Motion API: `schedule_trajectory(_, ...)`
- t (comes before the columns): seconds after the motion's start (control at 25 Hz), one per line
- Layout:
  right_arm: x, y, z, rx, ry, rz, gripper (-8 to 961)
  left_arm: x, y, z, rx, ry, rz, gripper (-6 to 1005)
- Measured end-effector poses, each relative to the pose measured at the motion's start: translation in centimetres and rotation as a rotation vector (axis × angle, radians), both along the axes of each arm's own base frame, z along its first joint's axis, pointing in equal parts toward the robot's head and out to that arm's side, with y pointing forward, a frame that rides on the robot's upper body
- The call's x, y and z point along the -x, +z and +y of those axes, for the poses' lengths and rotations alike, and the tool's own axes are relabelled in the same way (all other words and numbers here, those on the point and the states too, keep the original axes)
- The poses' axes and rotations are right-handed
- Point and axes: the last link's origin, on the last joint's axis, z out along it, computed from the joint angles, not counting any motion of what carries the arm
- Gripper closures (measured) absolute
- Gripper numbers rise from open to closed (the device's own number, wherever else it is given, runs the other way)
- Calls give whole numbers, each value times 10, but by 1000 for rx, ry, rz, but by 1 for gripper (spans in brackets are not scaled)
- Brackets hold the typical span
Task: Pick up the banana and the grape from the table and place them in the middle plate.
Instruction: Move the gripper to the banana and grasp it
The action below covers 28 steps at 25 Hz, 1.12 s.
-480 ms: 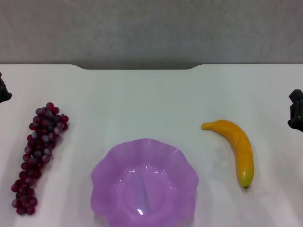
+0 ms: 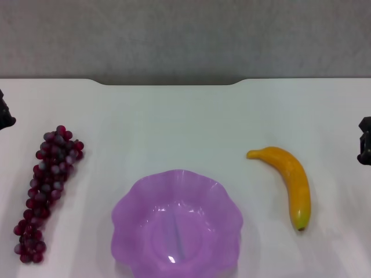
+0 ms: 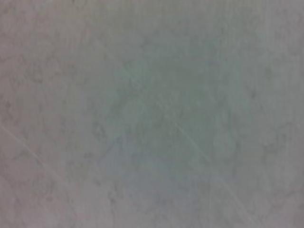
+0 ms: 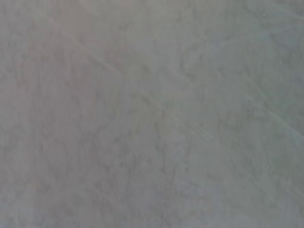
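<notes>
**Both fruits still on table, first pick to be set up**

Nothing is placed yet. The banana lies on the table, right of the plate and apart from it; the grapes lie left of the plate, also apart. Only a dark bit of the right gripper is seen at the frame edge, near the banana; the left gripper sits at the opposite edge, above the grapes. Opening can't be told for either, and nothing is seen held. Wrist views show only blank surface. Banana is prob. best taken mid-body, across its width; the bunch at its thick upper part, then lowered inside the rim.

On the white table, purple middle plate sits between grape and banana.
</notes>
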Motion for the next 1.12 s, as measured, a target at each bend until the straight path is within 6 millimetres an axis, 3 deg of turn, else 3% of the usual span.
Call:
schedule_trajectory(0.24, 2, 0, -2, -35, 19, -75, 947, 0, 0, 0, 2, -2, 21, 931)
schedule_trajectory(0.6, 5, 3, -2, -47, 35, -52, 931, -8, -1, -2, -12, -45, 77, 894)
schedule_trajectory(0.72, 5, 3, -1, -45, 35, -45, 830, -9, 0, -2, -20, -54, 90, 881)
schedule_trajectory(1.12, 2, -6, 10, 53, -28, 28, 581, -11, -1, -4, -20, -62, 88, 499)
